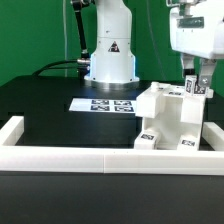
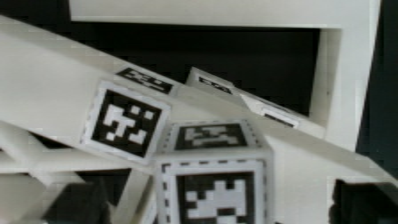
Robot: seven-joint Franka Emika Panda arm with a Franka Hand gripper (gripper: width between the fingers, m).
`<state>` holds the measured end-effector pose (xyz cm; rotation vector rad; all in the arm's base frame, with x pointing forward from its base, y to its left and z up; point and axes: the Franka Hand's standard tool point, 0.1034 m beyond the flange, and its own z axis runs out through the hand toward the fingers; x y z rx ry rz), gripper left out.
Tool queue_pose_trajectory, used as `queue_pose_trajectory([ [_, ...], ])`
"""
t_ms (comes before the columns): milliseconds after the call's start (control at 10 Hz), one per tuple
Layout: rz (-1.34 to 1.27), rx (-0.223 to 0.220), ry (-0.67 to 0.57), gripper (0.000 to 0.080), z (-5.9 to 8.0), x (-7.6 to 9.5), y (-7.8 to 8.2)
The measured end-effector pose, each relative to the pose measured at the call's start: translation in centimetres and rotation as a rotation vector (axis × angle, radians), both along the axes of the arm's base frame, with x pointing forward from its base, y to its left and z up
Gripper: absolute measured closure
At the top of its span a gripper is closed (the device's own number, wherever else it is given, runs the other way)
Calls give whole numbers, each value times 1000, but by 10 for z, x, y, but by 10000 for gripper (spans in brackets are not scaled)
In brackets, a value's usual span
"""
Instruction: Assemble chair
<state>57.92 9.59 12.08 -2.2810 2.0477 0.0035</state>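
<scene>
Exterior view. Black table [image 1: 40, 110] before green backdrop, with white border rail [image 1: 60, 155] along near edge and marker board [image 1: 105, 104] at centre. Part-built chair [image 1: 165, 120] stands at exterior view's lower right, close behind rail. Gripper [image 1: 197, 82] sits above chair's far side, fingers opening around tagged post [image 1: 197, 90].

Wrist view. Tagged post [image 2: 214, 185] close to camera, chair's slanting bars [image 2: 267, 130] beyond. Good seating likely needs post held vertical, aligned over socket and lowered slowly. Socket itself hidden.

Bright even light, possibly overhead, soft shadows, wrist view slightly blurred
</scene>
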Motion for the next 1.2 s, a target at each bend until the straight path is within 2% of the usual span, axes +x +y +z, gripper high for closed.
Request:
queue_pose_trajectory([
  [400,331,-17,-17,150,-1,-1,-1],
  [800,807,-66,-45,150,1,0,0],
  [1200,1098,-109,-59,150,1,2,-1],
])
